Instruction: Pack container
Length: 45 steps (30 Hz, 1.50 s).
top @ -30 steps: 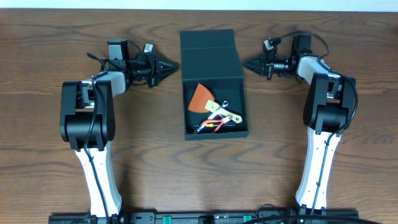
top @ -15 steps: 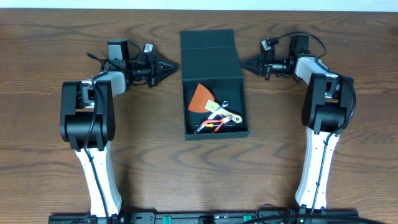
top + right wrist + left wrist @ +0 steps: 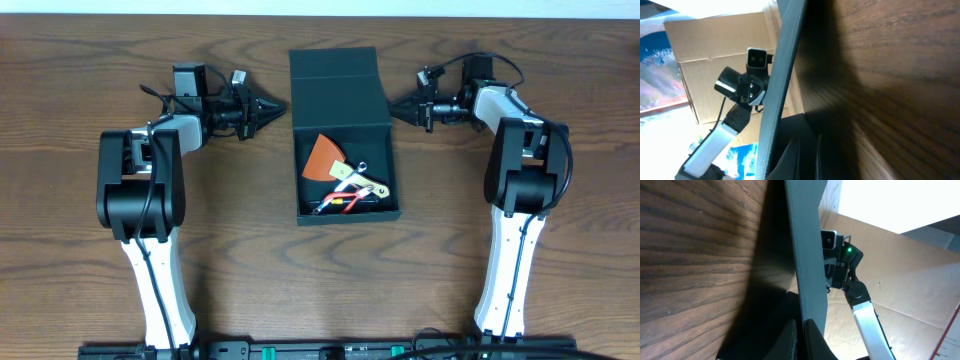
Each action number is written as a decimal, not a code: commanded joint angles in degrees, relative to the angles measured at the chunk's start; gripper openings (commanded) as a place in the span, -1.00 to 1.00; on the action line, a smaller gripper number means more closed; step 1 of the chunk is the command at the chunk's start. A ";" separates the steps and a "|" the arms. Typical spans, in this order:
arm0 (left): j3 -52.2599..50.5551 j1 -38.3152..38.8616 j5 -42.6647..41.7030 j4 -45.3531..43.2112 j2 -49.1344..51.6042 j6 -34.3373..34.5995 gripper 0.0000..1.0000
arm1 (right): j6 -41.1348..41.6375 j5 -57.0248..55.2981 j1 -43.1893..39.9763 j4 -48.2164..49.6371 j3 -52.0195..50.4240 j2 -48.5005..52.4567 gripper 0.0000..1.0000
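Note:
The container is a dark square box standing open at the table's middle. Its flap lid is folded back behind it. Inside lie an orange scraper, pliers with red and yellow handles and a pale metal tool. My left gripper is shut, its tip at the lid's left edge. My right gripper is shut, its tip at the lid's right edge. In the left wrist view the lid shows edge-on above my shut fingers. In the right wrist view the lid also shows edge-on above the fingers.
The brown wooden table spreads around the box. Both arm bases stand at the near edge, left and right. Cardboard shows beyond the table in the left wrist view.
My right gripper has moved a little left, closer to the lid's right edge. The left gripper and the box have not moved.

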State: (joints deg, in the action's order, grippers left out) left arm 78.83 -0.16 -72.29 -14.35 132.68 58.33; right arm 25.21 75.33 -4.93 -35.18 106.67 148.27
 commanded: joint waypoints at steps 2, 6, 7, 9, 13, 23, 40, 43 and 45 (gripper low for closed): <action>0.33 0.02 -1.22 0.04 0.31 -0.13 -0.89 | 0.85 -7.43 1.07 -1.44 -1.42 2.47 -0.99; 0.33 0.02 -1.22 0.04 0.31 -0.13 -0.89 | 0.42 -5.11 2.36 0.07 -1.40 2.47 -0.98; 0.33 0.02 -1.22 0.04 0.31 -0.13 -0.89 | 0.44 -4.24 2.75 0.94 -1.40 2.47 -0.98; 0.33 0.02 -1.22 0.07 0.31 -0.13 -0.89 | 0.46 -2.25 3.41 2.64 -1.40 2.47 -0.98; 0.33 0.02 -1.22 0.04 0.31 -0.13 -0.89 | 0.61 1.62 4.66 5.95 -1.36 2.47 -0.97; 0.33 0.02 -1.22 0.04 0.31 -0.13 -0.89 | 2.64 7.45 5.53 13.03 -1.33 1.64 -0.98; 0.33 0.02 -1.22 0.04 0.31 -0.15 -0.89 | 4.76 3.34 2.45 13.03 -1.36 -7.43 -0.97; 0.33 0.02 -1.22 0.04 0.31 -0.15 -0.89 | 5.03 3.39 2.64 13.27 -1.36 -7.43 -0.97; 0.33 0.02 -1.22 0.04 0.31 -0.15 -0.89 | 5.01 4.11 2.78 13.33 -1.36 -7.43 -0.98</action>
State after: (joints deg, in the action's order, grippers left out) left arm 78.83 -0.30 -72.69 -14.17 132.70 58.33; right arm 29.41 77.19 -2.68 -21.93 105.27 142.50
